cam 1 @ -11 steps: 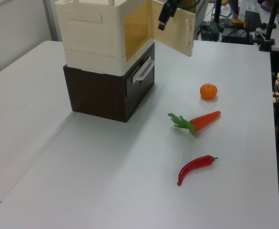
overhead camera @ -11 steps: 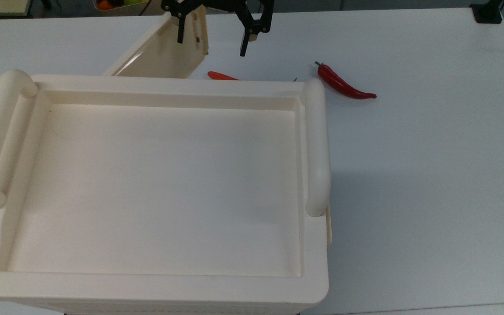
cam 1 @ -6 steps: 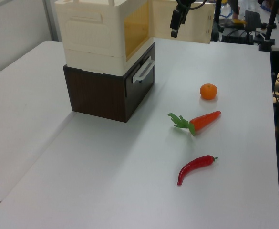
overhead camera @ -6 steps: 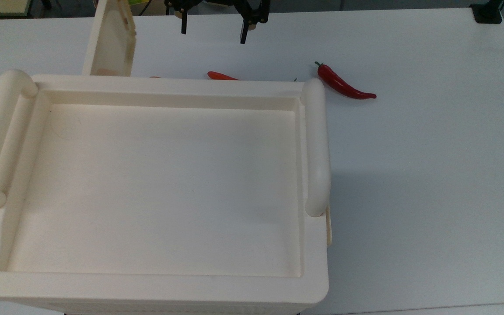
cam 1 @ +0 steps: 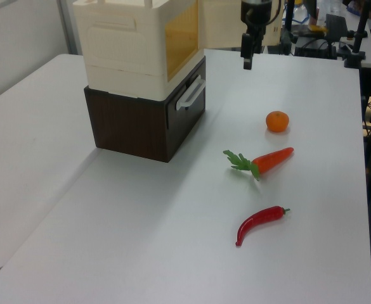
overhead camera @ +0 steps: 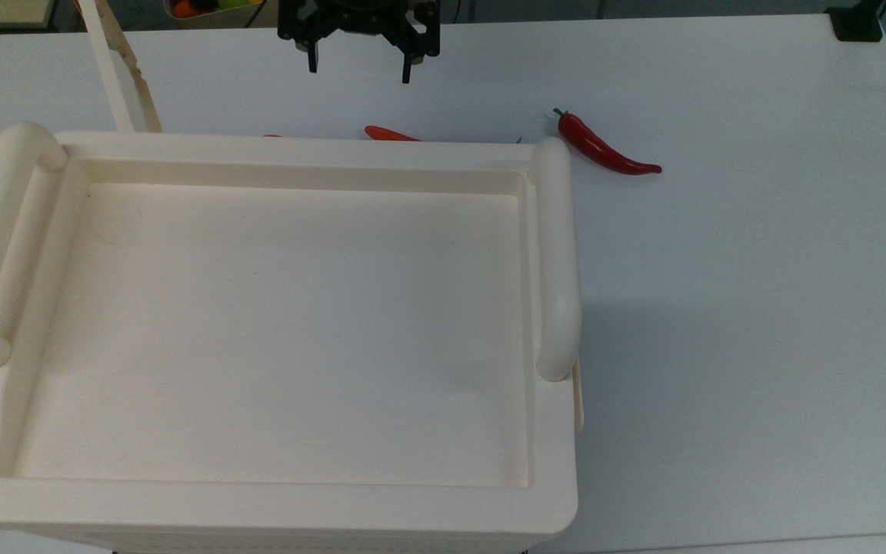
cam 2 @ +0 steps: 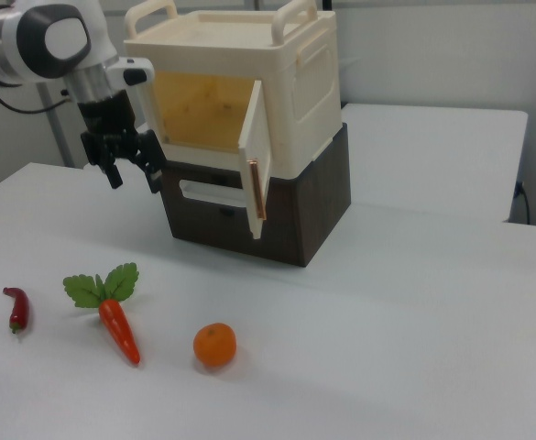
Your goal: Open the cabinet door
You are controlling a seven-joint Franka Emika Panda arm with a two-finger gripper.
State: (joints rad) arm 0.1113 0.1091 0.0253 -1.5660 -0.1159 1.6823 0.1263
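1. The cabinet (overhead camera: 274, 323) runs off the top view's left and bottom edges, its front and the dark base under it out of sight from above.
2. The cabinet door (overhead camera: 116, 73) is cut by the top view's upper edge; in the left view (cam 1: 220, 22) its upper part leaves the frame.
3. The carrot (overhead camera: 391, 135) shows in the top view as a red sliver behind the cabinet's far rim, leaves almost wholly hidden.
4. The tool (overhead camera: 357, 68) is cropped above its wrist in the top view; in the left view (cam 1: 247, 60) its two fingers overlap and their gap cannot be told.
5. A bowl of fruit (overhead camera: 208, 8) beyond the cabinet is clipped at the top view's upper edge.
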